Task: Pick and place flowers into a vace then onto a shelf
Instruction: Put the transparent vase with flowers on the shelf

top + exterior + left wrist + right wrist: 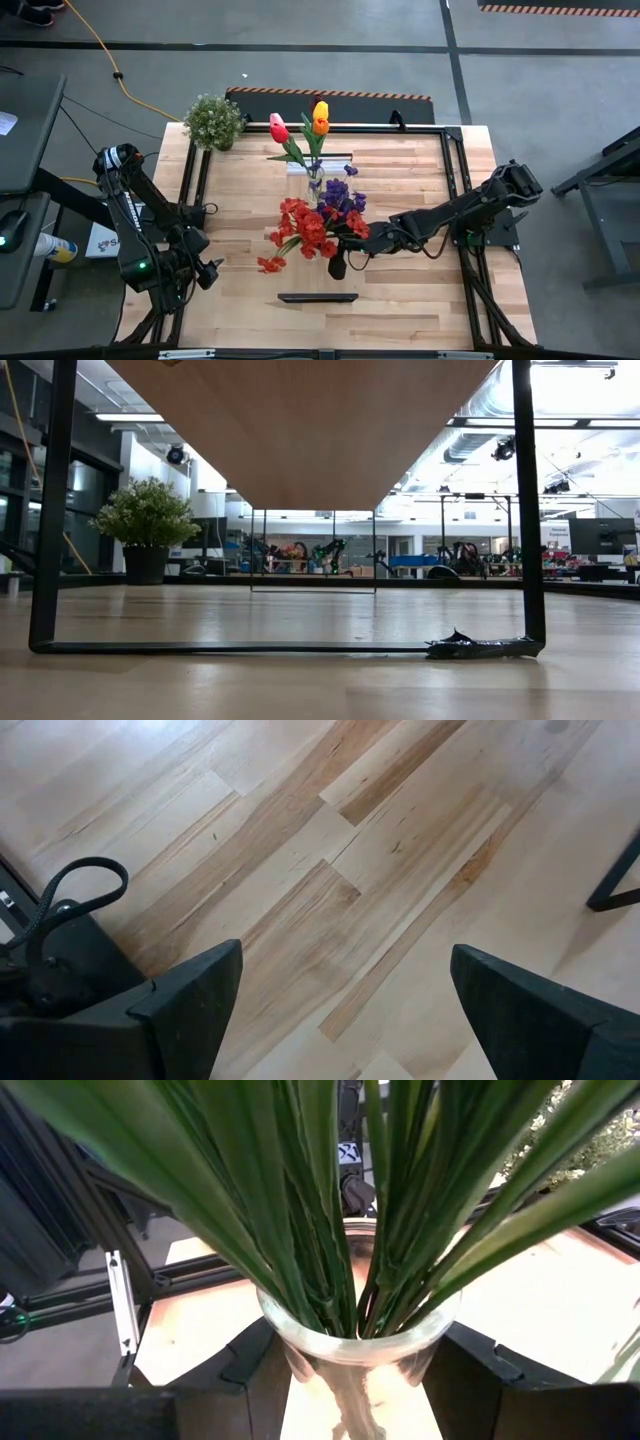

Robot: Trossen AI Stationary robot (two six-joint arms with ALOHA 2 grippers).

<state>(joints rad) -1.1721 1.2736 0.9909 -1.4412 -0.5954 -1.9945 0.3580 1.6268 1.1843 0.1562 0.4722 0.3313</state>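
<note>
The right gripper (338, 262) is near the middle of the butcher-block table (420, 300), a little toward its front edge. Its two dark fingers (470, 1370) stand one on each side of a clear glass vase (355, 1350) and press against the glass, so the vase is held between them. The green stems (330, 1230) of the flowers (318, 222) fill the mouth of the vase and spread upward. From above, the red sprays and the purple spray hang over this gripper and hide most of the vase.

Behind this bunch, toward the far edge of the table, a second small group stands: a pink tulip (278, 127) and an orange and yellow tulip (320, 117) with green leaves. Whether they stand in their own container I cannot tell.

The shelf (300, 430) is seen in the low view as a light wood board carried on a thin black frame (45, 510), with open space under it. A potted green plant (214, 121) stands at the far left corner of the table.

The left gripper (203, 272) waits at the left edge of the table, well apart from the flowers. Its fingers (190, 1010) are spread wide over bare wood and hold nothing. The table surface between the two arms is partly hidden by the flowers.
</note>
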